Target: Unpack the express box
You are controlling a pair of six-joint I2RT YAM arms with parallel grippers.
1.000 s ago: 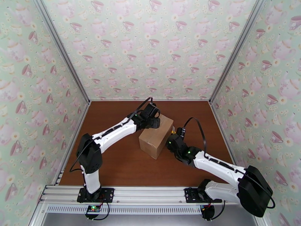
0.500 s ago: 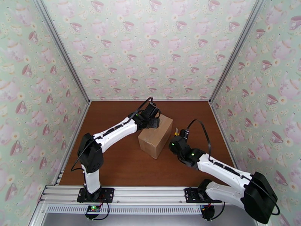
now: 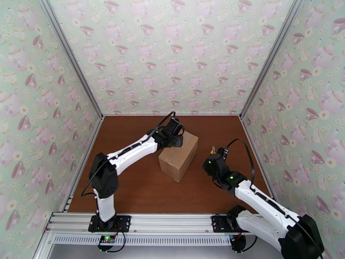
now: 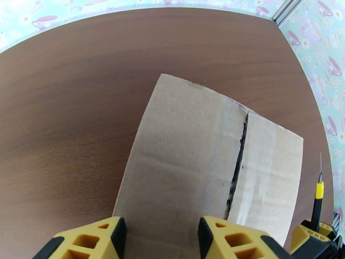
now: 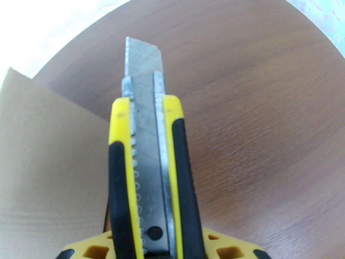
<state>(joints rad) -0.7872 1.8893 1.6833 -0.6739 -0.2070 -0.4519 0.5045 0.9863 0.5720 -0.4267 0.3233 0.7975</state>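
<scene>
Moved since a second ago: right arm has drawn back from the express box's (image 3: pixel 179 156) right-hand side toward 4 o'clock; a strip of bare table (image 3: pixel 142 191) now lies between them. Box and left arm unchanged.
Item, express box: plain brown carton near mid-table, flaps lying flat and closed. Long axis in the overhead view runs from 1 o'clock to 7 o'clock.
Item, top seam (image 4: pixel 239 165): dark line across the lid, running nearly 12 to 6 o'clock in the left wrist view. It looks already slit, though the depth cannot be told.
Item, left gripper (image 3: pixel 174 137): at the box's far-left top corner, jaws standing apart with lid cardboard showing between the fingers (image 4: pixel 215 238). Whether they press on the lid cannot be told.
Item, right gripper (image 3: pixel 215 158): clamped on a yellow-and-black utility knife (image 5: pixel 146 169), blade extended and pointing up and away.
Bearing, box from right gripper: roughly 9 to 10 o'clock, apart.
Bearing, box from left gripper: directly beneath, the seam off toward 1 o'clock in its own view.
Nearer arm: left, by a clear margin.
Judgement, step in hand: cutting seems done; lifting the flaps would fall to the left arm, since the right is occupied with the knife.
</scene>
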